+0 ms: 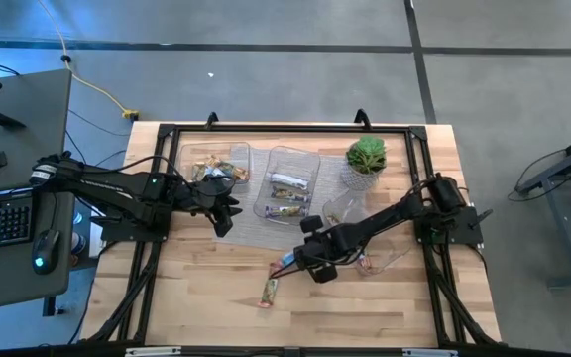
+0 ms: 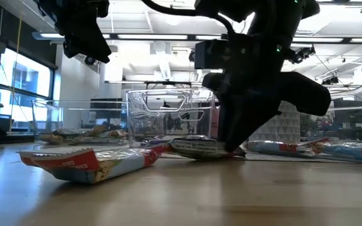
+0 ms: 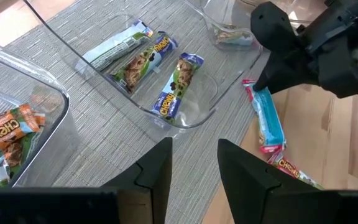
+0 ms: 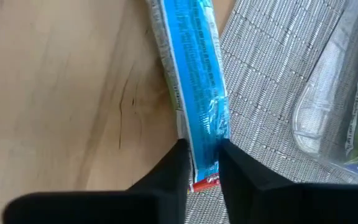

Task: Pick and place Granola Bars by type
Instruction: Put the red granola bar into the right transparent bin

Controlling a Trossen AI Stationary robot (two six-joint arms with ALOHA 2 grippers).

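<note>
My right gripper (image 1: 303,262) is low over the table's middle, shut on a blue-wrapped bar (image 4: 194,74) that lies at the grey mat's near edge; the bar also shows in the left wrist view (image 3: 269,118). My left gripper (image 1: 224,218) hangs open and empty (image 3: 194,165) over the mat just in front of the left tray (image 1: 216,164). The left tray holds orange-wrapped bars (image 3: 8,127). The middle tray holds three blue and green bars (image 3: 157,68). A red-and-tan bar (image 1: 269,290) lies flat on the wood nearer the front edge. My right gripper pinches the blue bar between its two fingers (image 4: 178,171), near its red-tipped end (image 4: 207,165). The fingers lie across the bar and come from above, slanting down. The bar lies flat on the table, partly on the wood and partly on the mat's edge.
A small potted plant (image 1: 366,159) stands at the far right of the mat. A third clear tray (image 1: 345,210) sits beside my right arm. More bars lie in a clear tray to the right (image 2: 281,147). Bare wood lies toward the near edge.
</note>
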